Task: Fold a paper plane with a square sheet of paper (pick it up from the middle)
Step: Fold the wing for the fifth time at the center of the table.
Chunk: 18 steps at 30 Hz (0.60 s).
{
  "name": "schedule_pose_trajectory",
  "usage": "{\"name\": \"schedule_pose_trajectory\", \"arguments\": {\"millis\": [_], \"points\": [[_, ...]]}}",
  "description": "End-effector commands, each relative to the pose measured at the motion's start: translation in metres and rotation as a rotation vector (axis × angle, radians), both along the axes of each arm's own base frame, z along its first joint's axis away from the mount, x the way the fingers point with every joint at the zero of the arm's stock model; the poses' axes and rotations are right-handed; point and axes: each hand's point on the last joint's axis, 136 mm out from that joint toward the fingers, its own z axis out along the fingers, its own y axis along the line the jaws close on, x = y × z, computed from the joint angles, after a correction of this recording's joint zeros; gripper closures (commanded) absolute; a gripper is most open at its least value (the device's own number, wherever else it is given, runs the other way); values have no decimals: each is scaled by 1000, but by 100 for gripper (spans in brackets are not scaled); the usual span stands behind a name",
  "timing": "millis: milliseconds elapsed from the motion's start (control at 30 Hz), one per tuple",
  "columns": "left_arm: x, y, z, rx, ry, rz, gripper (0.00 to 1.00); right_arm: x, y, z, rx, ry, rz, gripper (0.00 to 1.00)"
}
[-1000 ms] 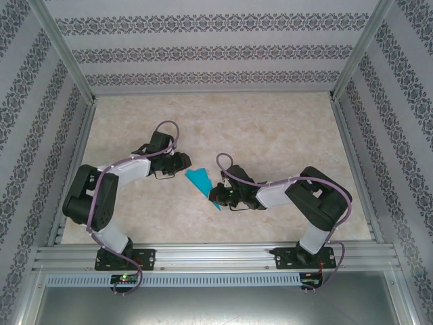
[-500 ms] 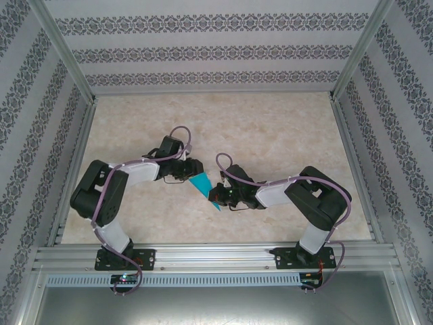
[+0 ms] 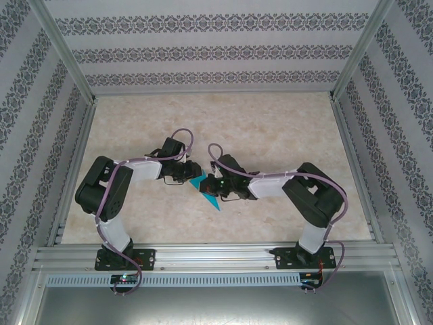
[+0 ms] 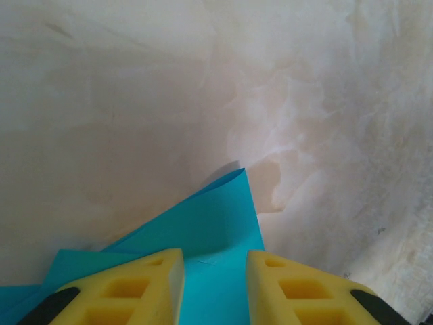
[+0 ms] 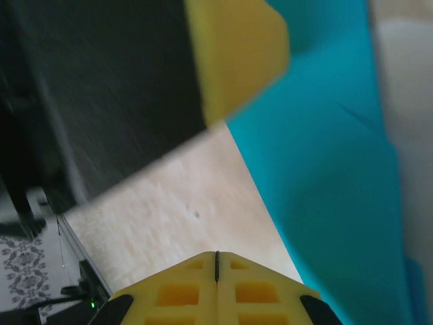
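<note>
Middle of counter (image 3: pixel 270 128), between both arms: teal paper (image 3: pixel 209 199), folded into narrow pointed wedge, lying flat-ish on marbled surface. One flap corner curls up a bit in left wrist view, shadow under it. Left tool (image 4: pixel 215 264) sits right over paper, yellow fingers (image 4: pixel 152 271) parted, teal showing through gap, nothing pinched afaict. Right tool (image 5: pixel 216 261) clenched, fingers pressed together along seam, empty, just beside paper's edge. Both tools close together in top view.

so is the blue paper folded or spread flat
Folded: from above the paper is a narrow pointed shape, not a square, and the left wrist view shows overlapping layers.
</note>
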Motion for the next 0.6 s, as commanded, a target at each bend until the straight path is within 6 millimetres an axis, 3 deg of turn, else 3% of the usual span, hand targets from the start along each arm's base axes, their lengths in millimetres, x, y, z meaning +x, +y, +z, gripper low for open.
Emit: {"name": "schedule_pose_trajectory", "arguments": {"millis": [0,100,200,433,567], "points": [[-13,12,-22,82,64,-8,67,-12,-3,-35,-65,68,19,100],[-13,11,-22,76,66,-9,67,-15,-14,-55,-119,104,-7,100],[-14,12,-24,86,70,-15,68,-22,-21,-60,-130,126,-5,100],[-15,27,-36,118,95,24,69,-34,-22,-32,-59,107,20,100],[-16,31,-38,119,100,30,69,-45,-38,-40,-77,126,-4,99]]}}
